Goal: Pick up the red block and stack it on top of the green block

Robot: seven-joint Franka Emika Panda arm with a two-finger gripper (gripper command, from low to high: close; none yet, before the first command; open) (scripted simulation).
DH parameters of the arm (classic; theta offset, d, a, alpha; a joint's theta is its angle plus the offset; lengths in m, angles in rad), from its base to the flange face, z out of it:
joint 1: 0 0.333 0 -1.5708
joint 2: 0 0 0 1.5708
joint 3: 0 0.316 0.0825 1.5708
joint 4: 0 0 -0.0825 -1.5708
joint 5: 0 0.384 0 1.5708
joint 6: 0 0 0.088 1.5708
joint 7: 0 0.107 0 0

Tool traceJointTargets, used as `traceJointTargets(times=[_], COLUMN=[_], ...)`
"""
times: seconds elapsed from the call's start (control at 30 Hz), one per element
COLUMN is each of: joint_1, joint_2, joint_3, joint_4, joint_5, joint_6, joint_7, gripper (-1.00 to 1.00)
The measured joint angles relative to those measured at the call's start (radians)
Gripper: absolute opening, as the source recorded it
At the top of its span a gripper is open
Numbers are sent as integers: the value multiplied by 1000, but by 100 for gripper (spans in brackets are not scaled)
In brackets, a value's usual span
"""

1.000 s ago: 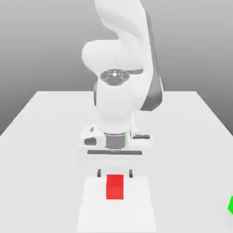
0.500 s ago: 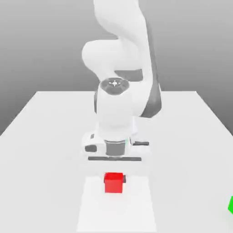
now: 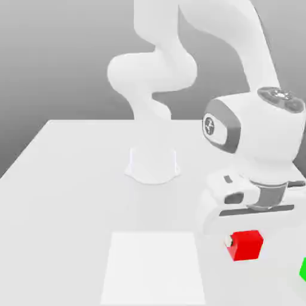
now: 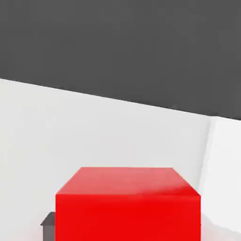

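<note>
My gripper [image 3: 244,246] is now holding the red block [image 3: 245,245] tight between its fingers. A second ago the block was lying on the table [image 3: 72,197] under open fingers; now I am carrying it in the air toward the green block [image 3: 303,269], at the exterior view's right edge. Stacking is coming next, I think.

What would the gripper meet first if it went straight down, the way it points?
Probably the bare table. The gripper, shut on the red block, hangs beside the green block, not over it; depth is unclear.
</note>
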Motion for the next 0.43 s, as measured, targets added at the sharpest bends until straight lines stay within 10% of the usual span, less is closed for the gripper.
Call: traceJointTargets(times=[0.27, 0.3, 0.43], joint_1=[138, 147, 147], joint_2=[163, 192, 192], joint_3=[33, 25, 25], joint_4=[173, 176, 176], joint_5=[-39, -51, -51], joint_6=[17, 43, 43], joint_7=[136, 146, 146], gripper=[-100, 100, 100])
